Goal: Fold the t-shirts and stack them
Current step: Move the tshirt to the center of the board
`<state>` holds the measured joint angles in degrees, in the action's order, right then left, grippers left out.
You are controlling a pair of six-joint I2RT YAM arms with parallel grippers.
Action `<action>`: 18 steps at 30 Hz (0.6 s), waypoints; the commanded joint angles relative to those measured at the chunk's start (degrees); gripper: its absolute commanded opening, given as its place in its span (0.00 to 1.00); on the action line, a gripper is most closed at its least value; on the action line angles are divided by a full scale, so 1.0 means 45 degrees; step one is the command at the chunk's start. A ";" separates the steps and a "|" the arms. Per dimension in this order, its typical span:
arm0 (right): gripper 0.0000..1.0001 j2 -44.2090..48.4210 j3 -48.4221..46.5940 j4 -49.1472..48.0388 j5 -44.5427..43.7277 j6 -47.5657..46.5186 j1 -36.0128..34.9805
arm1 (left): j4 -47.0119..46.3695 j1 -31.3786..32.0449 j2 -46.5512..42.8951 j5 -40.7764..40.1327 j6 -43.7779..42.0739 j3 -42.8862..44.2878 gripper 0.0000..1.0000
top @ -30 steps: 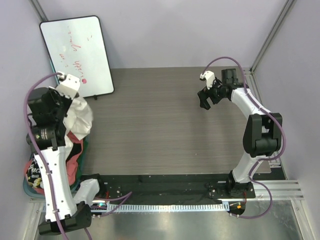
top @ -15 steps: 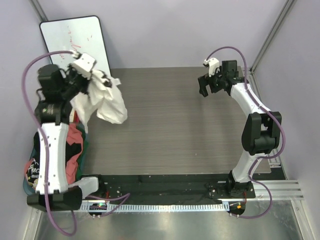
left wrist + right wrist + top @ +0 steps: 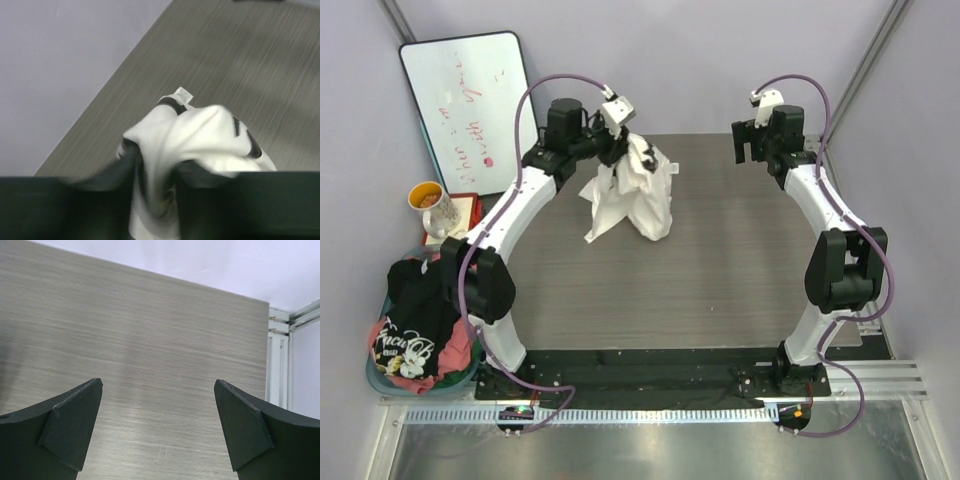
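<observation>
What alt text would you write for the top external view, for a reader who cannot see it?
The left hand holds a bunched white t-shirt above the far middle of the grey table. The right hand hovers open and empty at far right; a black t-shirt lies heaped in the basket at near left.

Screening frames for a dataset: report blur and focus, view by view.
Top external: sharp, evenly lit, white t-shirt crisp. Left wrist: motion-smeared, table grain streaked, left claw a soft dark band. Right wrist: table sharp, right claw slightly soft.
</observation>
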<state>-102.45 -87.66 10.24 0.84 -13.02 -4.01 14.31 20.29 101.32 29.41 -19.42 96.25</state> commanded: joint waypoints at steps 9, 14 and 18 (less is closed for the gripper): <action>1.00 -0.0431 -0.0324 0.1121 0.2934 -0.0525 -0.0046 | -0.0544 0.0178 -0.2104 -0.3485 -0.2459 -0.2125 1.00; 1.00 -0.2189 -0.1709 0.1650 0.4011 -0.0779 -0.0125 | -0.0170 0.0119 -0.2261 -0.4736 -0.3730 -0.3436 1.00; 0.99 -0.3732 -0.3252 0.3282 0.5200 -0.1772 -0.0163 | 0.0101 0.0119 -0.1677 -0.4311 -0.4179 -0.3478 1.00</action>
<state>-115.50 -95.59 17.69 17.06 -16.32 -4.38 13.82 21.08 92.58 11.14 -33.52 80.51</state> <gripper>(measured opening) 0.996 0.996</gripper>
